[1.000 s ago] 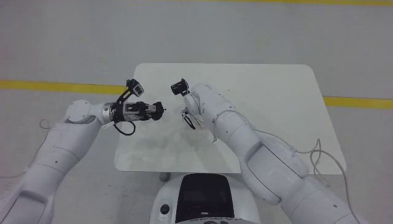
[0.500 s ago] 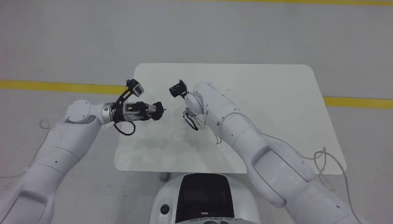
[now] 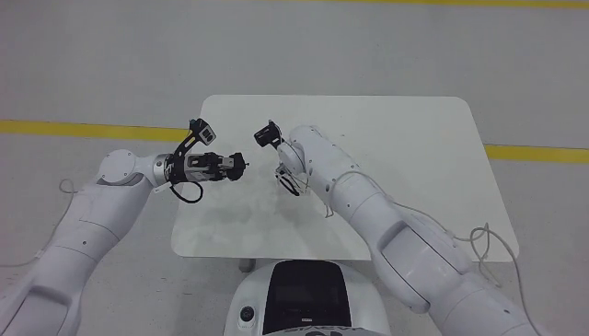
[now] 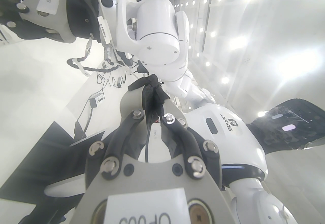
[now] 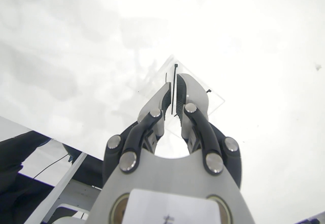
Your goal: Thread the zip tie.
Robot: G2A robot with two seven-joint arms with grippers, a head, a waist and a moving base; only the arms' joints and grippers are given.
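Observation:
In the right wrist view a thin black zip tie (image 5: 173, 94) lies on a clear square sheet (image 5: 156, 75) on the white table (image 5: 76, 32). My right gripper (image 5: 173, 80) hangs over it, open by a narrow gap, its pads on either side of the tie. My left gripper (image 3: 236, 165) is held above the table's left part, pointing at the right arm's wrist (image 3: 299, 156). In the left wrist view that gripper (image 4: 151, 86) is shut, with a thin black strap (image 4: 147, 138) running back between its fingers; it looks like a zip tie.
Two more small black pieces (image 5: 208, 91) lie on the clear sheet. The white table (image 3: 405, 152) extends to the right of both arms. The two wrists are close together over the table's left half.
The right arm's wrist has shifted slightly to the right over the table. The left arm has stayed in place.

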